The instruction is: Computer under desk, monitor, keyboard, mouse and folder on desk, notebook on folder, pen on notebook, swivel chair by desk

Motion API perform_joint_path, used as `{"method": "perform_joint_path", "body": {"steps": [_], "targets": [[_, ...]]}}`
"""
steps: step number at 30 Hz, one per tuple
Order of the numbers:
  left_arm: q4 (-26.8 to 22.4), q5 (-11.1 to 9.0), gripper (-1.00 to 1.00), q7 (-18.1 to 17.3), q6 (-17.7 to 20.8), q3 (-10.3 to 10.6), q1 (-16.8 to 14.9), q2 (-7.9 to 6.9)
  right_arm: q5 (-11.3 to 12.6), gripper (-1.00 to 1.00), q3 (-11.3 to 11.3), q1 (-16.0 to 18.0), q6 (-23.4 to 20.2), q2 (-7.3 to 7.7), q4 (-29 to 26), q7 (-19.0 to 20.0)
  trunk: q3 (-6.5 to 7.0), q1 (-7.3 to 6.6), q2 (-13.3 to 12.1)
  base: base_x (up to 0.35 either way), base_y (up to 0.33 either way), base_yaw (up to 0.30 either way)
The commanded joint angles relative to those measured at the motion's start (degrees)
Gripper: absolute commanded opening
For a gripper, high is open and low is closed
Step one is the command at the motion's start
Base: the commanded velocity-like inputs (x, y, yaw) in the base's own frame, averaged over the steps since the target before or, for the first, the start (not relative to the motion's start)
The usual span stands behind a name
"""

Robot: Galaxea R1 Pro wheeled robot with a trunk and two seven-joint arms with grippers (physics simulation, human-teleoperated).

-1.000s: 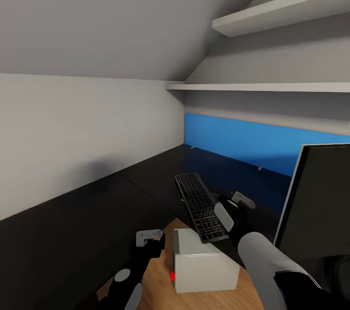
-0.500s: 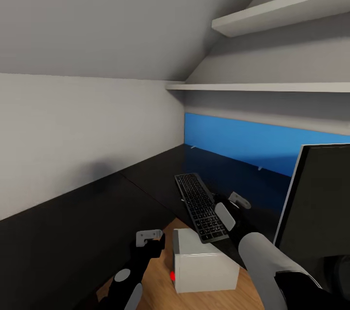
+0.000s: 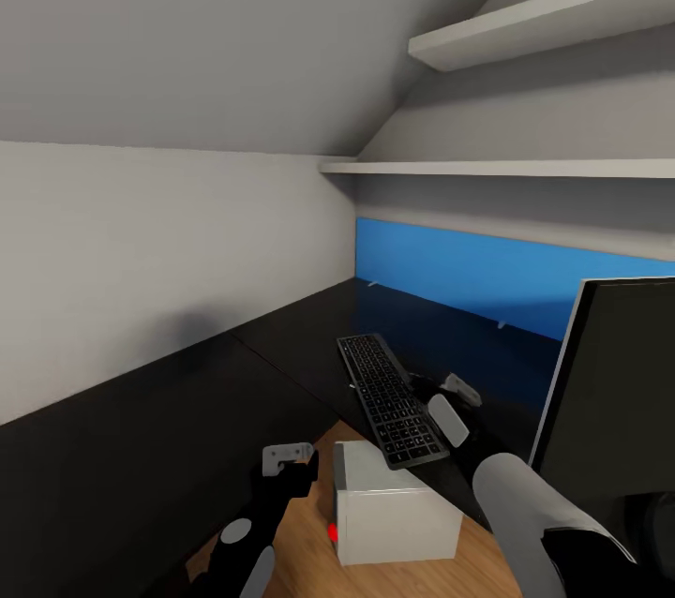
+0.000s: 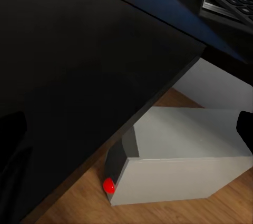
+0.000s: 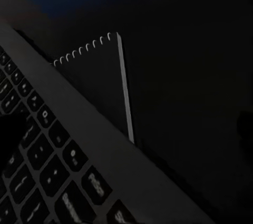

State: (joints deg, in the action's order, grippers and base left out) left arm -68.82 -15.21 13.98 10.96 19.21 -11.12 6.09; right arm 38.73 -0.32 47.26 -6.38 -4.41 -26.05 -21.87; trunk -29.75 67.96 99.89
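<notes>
Slim black keyboard [image 3: 387,399] lying on the matt black desk [image 3: 187,411], near end jutting past the edge above the light grey computer tower [image 3: 398,514] on the floor. Just beside it, perhaps tucked under its rim, a thin dark spiral-bound notebook [image 5: 97,84]. Right gripper [image 3: 455,403] hovering there, fingers apart; left gripper [image 3: 287,457] low by the tower, likewise spread. Risk: nudging the keyboard while closing on the notebook, tipping it off the edge.

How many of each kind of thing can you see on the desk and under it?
Keyboard: 1
Monitor: 1
Spiral notebook: 1
Computer below the desk: 1
Total: 4
</notes>
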Motion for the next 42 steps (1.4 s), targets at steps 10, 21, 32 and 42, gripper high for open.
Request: {"method": "perform_joint_path", "body": {"steps": [10, 21, 32, 42], "targets": [[-0.1, -0.5, 1.00, 0.4, 0.2, 0.1, 0.0, -0.03, 2.8, 1.00, 0.0, 0.0, -3.6, 1.19, -0.2, 2.0, -0.07, 0.00, 0.0, 0.000, 0.000, 0.000], [-0.1, -0.5, 1.00, 0.4, 0.2, 0.1, 0.0, -0.03, 2.9, 1.00, 0.0, -0.1, -3.8, 1.16, -0.1, 2.7, -0.07, 0.00, 0.0, 0.000, 0.000, 0.000], [-0.1, -0.5, 1.00, 0.4, 0.2, 0.2, 0.0, -0.03, 2.9, 1.00, 0.0, -0.1, -3.8, 1.16, -0.1, 2.7, -0.07, 0.00, 0.0, 0.000, 0.000, 0.034], [-0.1, -0.5, 1.00, 0.4, 0.2, 0.1, 0.0, -0.03, 2.9, 1.00, 0.0, -0.1, -3.9, 1.16, -0.1, 2.7, -0.07, 0.00, 0.0, 0.000, 0.000, 0.118]]}}
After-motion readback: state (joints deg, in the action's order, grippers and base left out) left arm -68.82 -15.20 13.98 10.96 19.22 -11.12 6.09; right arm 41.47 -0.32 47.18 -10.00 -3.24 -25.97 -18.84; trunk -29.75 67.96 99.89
